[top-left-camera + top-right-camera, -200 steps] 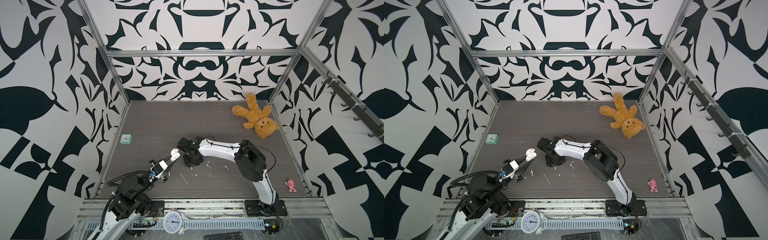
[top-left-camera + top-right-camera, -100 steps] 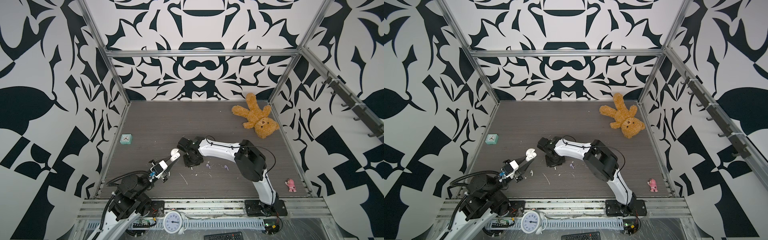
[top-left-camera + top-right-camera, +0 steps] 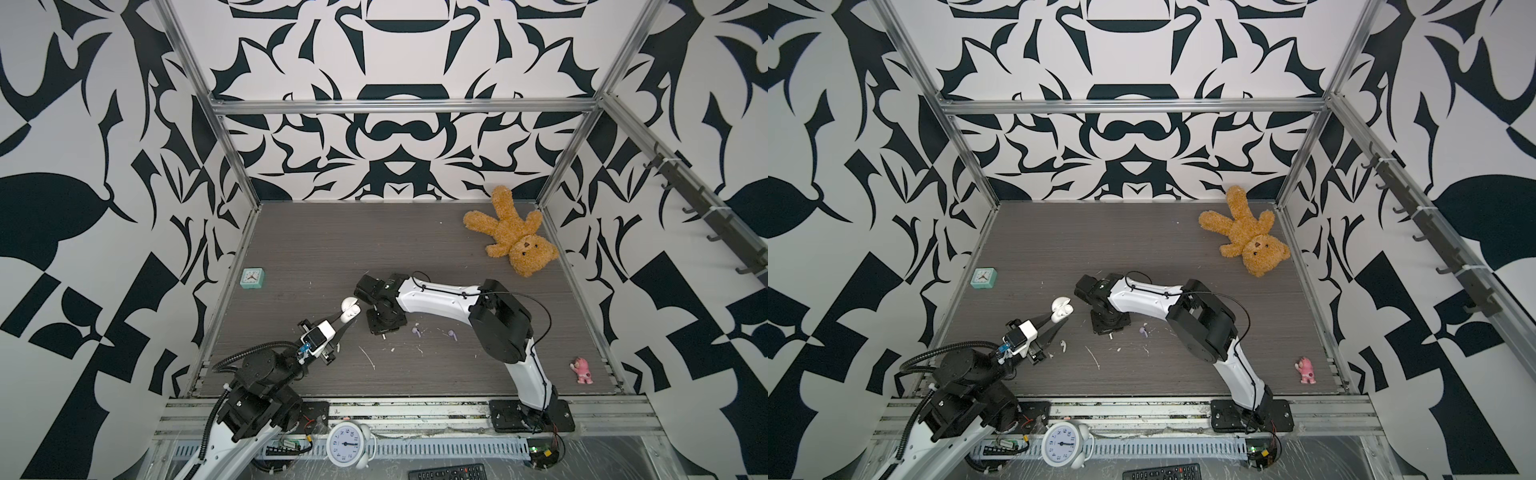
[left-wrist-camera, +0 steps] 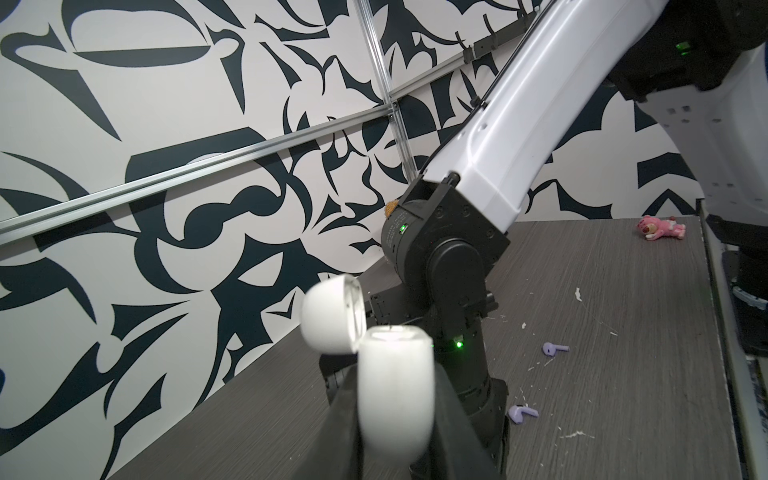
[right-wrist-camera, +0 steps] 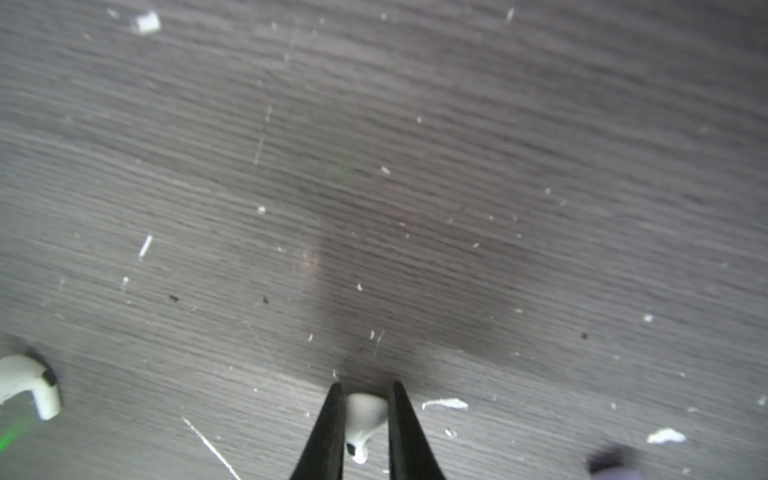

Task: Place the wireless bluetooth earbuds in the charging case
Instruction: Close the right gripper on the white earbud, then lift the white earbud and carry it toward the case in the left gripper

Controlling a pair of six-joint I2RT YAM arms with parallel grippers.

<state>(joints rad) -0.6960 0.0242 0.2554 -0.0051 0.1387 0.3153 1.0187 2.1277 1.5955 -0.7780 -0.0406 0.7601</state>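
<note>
My left gripper [image 4: 395, 376] is shut on the white charging case [image 4: 395, 390] and holds it above the table with its lid [image 4: 332, 316] flipped open; both top views show the case [image 3: 350, 311] [image 3: 1061, 309]. My right gripper [image 5: 365, 386] points straight down at the table, shut on a white earbud [image 5: 363, 415]. In both top views its wrist [image 3: 384, 320] hides the fingers. A second white earbud [image 5: 29, 386] [image 3: 1062, 345] lies loose near the left arm. Two pale purple earbuds [image 3: 415, 331] [image 3: 452, 334] [image 4: 555, 348] [image 4: 523, 412] lie on the table beside the right arm.
A teddy bear [image 3: 511, 237] lies at the back right, a small mint clock [image 3: 252, 277] by the left wall, and a pink toy [image 3: 583, 370] at the front right. White scraps [image 3: 368, 357] litter the dark table. A white alarm clock [image 3: 347, 442] stands on the front rail.
The right gripper's jaws have drawn in a little on the white earbud. Neither arm has visibly shifted, and the case stays raised.
</note>
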